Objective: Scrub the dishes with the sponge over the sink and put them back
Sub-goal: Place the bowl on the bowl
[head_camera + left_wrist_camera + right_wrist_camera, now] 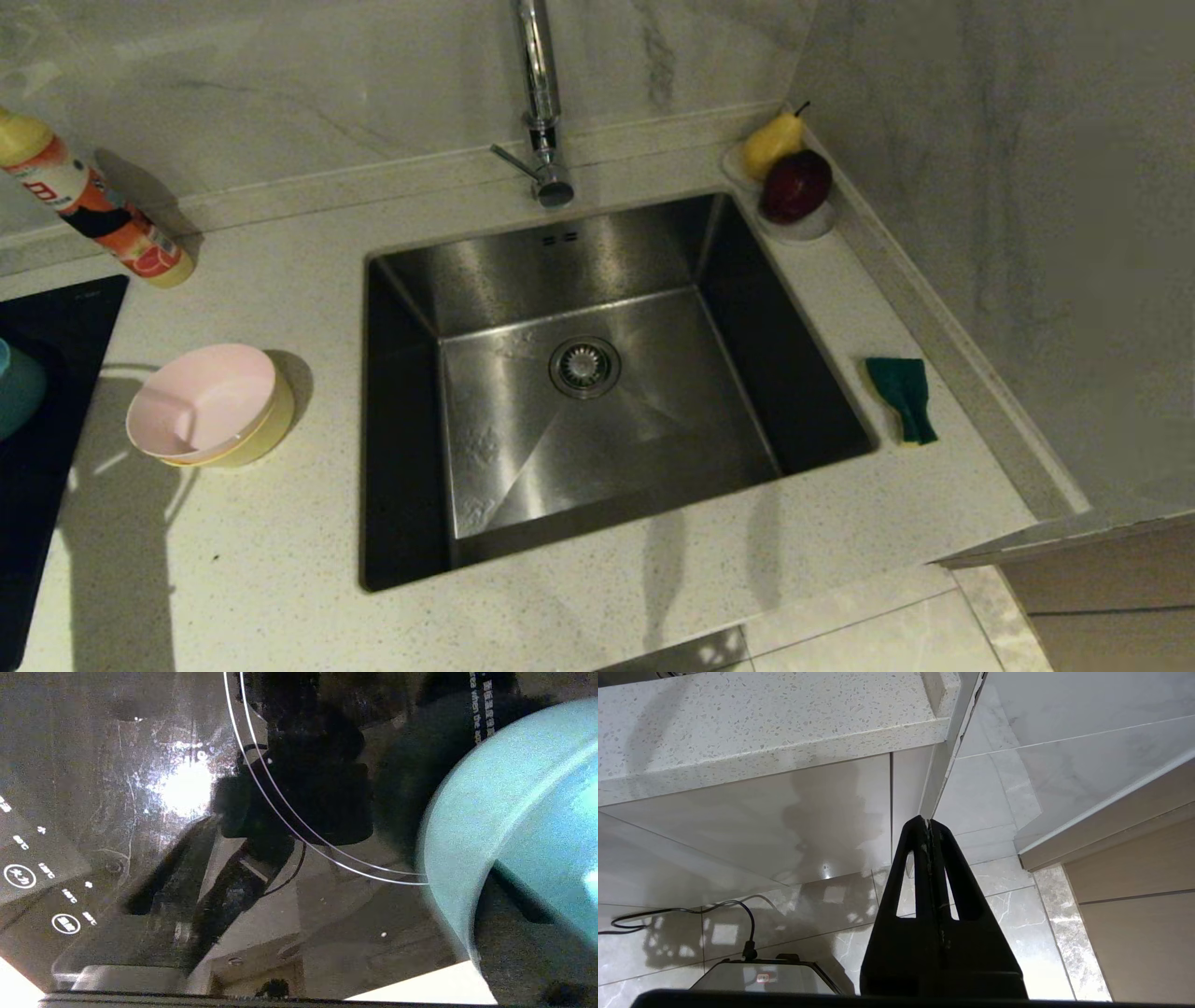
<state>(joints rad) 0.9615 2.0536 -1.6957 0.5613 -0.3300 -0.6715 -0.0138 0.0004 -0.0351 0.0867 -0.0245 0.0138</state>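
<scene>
The light blue round plastic bowl [509,812] sits on the black glass cooktop [140,788], left of the square steel sink [597,392]. The left gripper, unseen, is released; the right gripper [928,823] is clenched, empty. A glancing grip could skid the bowl.

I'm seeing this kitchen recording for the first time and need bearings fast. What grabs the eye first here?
The big steel sink fills the middle of the counter, its tap at the back. To its left the pink bowl sits nested in the yellow bowl; the green sponge lies to its right. At the far left, the blue bowl rests on the black cooktop.
</scene>
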